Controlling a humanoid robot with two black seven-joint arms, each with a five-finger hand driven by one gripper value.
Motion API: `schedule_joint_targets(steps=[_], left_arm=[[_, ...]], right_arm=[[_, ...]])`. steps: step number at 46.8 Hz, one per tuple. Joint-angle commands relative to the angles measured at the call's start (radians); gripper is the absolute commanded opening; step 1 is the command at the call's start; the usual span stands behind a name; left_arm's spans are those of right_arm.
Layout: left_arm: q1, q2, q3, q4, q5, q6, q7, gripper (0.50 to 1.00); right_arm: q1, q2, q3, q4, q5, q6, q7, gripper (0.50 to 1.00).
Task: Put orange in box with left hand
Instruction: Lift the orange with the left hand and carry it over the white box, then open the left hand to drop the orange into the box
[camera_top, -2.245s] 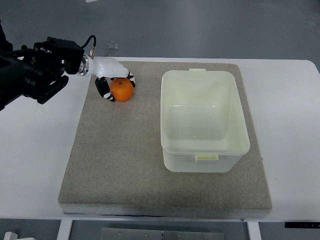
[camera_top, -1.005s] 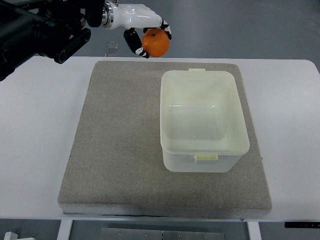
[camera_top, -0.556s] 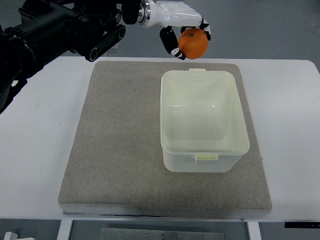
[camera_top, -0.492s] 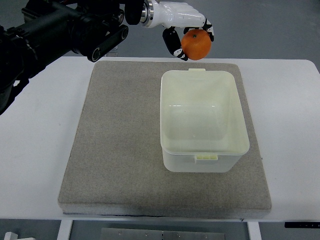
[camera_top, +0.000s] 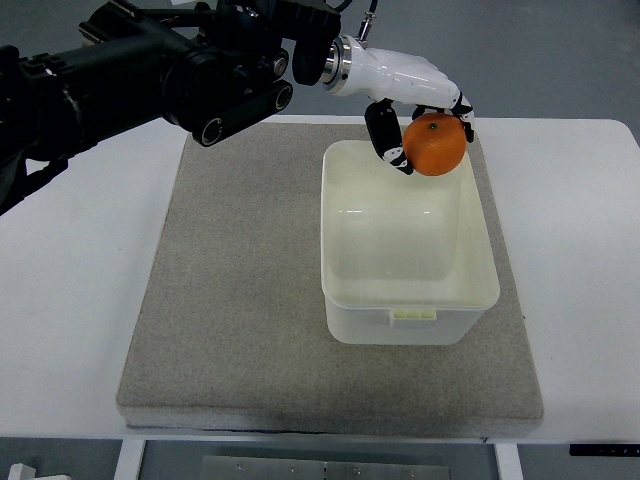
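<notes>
One orange (camera_top: 435, 144) is in the grasp of the left hand (camera_top: 415, 110), which comes from the left side on a long black arm (camera_top: 150, 65). The black fingers (camera_top: 384, 138) curl around the fruit from above and from its left side, so the hand is clenched on it. The orange hangs over the far right corner of the box (camera_top: 406, 240), just inside the rim as seen from above, and it touches nothing else. The box is white, open and empty, and it stands on a grey mat (camera_top: 240, 290) on the white table (camera_top: 70, 300). I judge the orange to be light, round and firm, with a skin that gives good friction but can roll if it falls on a hard bottom. The best hold is around its widest part, with fingers on opposite sides, as the hand seems to have now. The right hand is not visible.
</notes>
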Motion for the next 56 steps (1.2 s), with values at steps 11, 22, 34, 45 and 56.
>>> schedule_joint_targets(steps=[11, 22, 34, 45, 56], left_arm=[[-0.003, 0.000, 0.007, -0.093, 0.014, 0.000, 0.000, 0.500], [-0.003, 0.000, 0.006, -0.100, 0.007, 0.000, 0.000, 0.500], [-0.001, 0.011, 0.000, -0.126, -0.003, -0.023, 0.000, 0.874], [-0.001, 0.029, -0.002, -0.152, -0.004, -0.023, 0.000, 0.936], [-0.003, 0.037, -0.023, -0.151, -0.007, -0.023, 0.000, 0.945]], right_arm=[[0.000, 0.000, 0.000, 0.000, 0.000, 0.000, 0.000, 0.944], [0.000, 0.000, 0.000, 0.000, 0.000, 0.000, 0.000, 0.944], [0.000, 0.000, 0.000, 0.000, 0.000, 0.000, 0.000, 0.944], [0.000, 0.000, 0.000, -0.001, 0.000, 0.000, 0.000, 0.944], [0.000, 0.000, 0.000, 0.000, 0.000, 0.000, 0.000, 0.944]])
